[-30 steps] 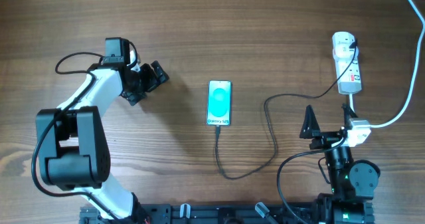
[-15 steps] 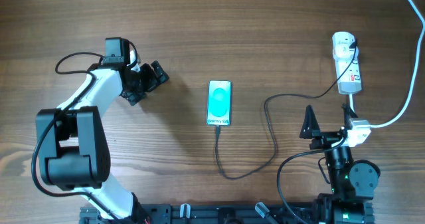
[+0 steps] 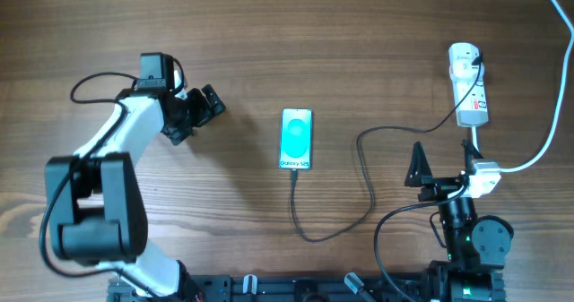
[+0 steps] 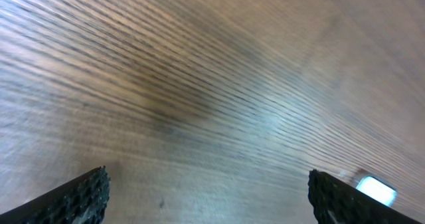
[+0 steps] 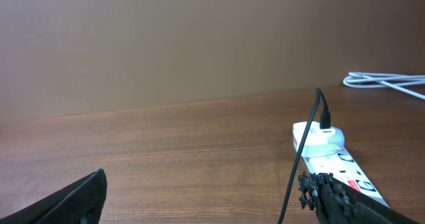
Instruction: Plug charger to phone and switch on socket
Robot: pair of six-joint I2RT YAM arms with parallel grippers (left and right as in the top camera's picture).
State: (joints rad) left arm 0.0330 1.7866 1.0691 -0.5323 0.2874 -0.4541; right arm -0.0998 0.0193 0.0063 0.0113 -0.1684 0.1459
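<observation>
The phone [image 3: 297,139] lies flat mid-table, its teal screen up. The thin black charger cable [image 3: 363,185] runs from the phone's near end, loops right and goes up to the plug on the white socket strip [image 3: 468,97] at the far right. My left gripper [image 3: 199,112] is open and empty over bare wood, well left of the phone. My right gripper [image 3: 439,169] is open and empty, near the table's front right, just below the socket. The right wrist view shows the socket [image 5: 335,159] and the cable [image 5: 302,151] close ahead, by the right finger.
A thick white cord [image 3: 549,127] runs from the socket's near end to the far right corner. It also shows in the right wrist view [image 5: 388,82]. A bright spot [image 4: 376,189] shows at the left wrist view's lower right.
The left arm has shifted slightly to the left. The right arm, phone and cable have not moved.
</observation>
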